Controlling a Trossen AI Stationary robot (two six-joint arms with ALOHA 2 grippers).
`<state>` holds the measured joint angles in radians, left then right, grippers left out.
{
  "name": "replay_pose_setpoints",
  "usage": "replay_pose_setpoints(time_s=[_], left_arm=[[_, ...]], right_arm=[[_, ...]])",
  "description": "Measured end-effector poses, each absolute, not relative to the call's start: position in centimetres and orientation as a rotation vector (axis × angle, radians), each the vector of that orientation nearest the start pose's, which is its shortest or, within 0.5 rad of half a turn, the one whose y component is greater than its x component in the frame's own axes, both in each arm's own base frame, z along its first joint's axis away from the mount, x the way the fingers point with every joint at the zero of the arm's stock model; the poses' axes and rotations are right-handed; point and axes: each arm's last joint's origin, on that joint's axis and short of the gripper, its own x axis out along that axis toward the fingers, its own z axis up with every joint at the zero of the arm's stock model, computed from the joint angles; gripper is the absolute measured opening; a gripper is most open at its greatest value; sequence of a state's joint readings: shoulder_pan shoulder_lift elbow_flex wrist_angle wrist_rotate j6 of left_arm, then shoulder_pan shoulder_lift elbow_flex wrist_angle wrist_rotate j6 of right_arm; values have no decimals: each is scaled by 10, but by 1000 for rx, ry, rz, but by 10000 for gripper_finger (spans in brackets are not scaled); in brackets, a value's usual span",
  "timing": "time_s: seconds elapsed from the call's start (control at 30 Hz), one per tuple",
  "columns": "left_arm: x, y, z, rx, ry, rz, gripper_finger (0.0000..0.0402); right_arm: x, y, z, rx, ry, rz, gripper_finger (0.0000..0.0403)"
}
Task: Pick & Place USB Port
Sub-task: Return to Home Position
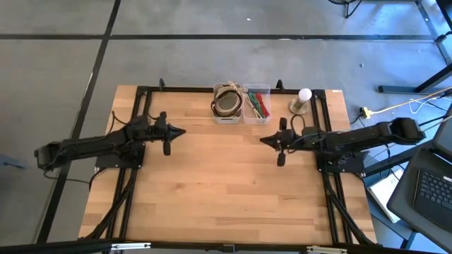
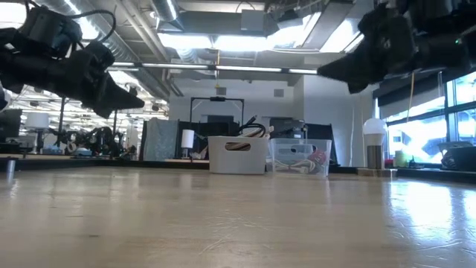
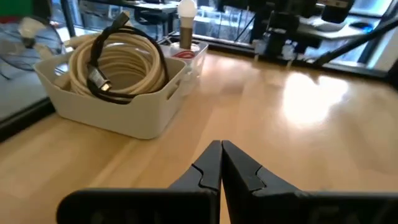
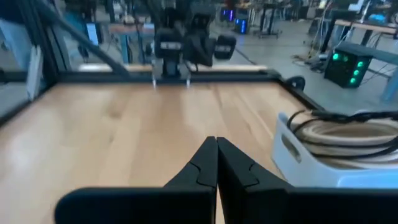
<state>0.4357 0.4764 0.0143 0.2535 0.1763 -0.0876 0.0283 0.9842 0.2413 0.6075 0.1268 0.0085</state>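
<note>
Grippers first, from above: the left gripper (image 1: 181, 131) and right gripper (image 1: 263, 140) hang over mid-table, tips facing each other, well apart, both pinched together and empty. The coiled cables (image 1: 227, 104) lie inside the white bin (image 1: 227, 121) at the far edge (a clear bin (image 1: 257, 121) touches it).

At table height, both grippers ride high above the wood, so homing should need no lift first.

Each wrist view shows closed fingers with the white bin off to one side. Draw each arm straight back toward its base, clear of that rim.
</note>
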Motion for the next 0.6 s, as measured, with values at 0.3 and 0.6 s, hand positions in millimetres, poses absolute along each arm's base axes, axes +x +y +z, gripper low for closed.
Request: replay_pose_setpoints(time_s=[0.3,0.6], left_arm=[[120,52,142,-107,252,291,1],[116,59,143,-133,244,306,1]], right_arm=[[196,-12,168,-7,280,-101,0],[168,-12,174,25,401,-93,0]])
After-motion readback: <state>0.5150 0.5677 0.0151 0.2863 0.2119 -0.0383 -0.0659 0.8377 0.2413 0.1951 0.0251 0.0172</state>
